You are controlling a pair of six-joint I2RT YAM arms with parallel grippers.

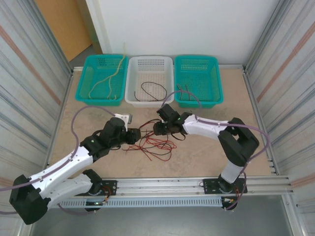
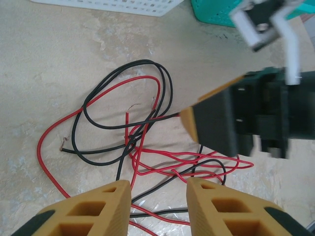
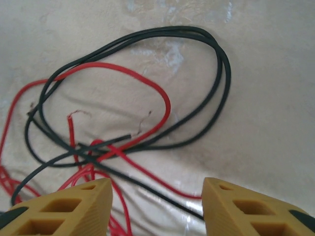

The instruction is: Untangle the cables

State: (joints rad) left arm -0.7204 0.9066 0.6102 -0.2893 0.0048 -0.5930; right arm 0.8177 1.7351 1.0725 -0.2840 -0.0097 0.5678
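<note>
The left gripper [image 2: 157, 186] and right gripper [image 3: 156, 183], both spread apart, hover over the tangled cables [image 3: 166, 103].

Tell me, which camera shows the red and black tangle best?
Left wrist: the tangle lies close and nearly whole, most crossings clear. In the right wrist view the tangle is closer but cut off below; the top view shows the tangle whole but tiny.
</note>
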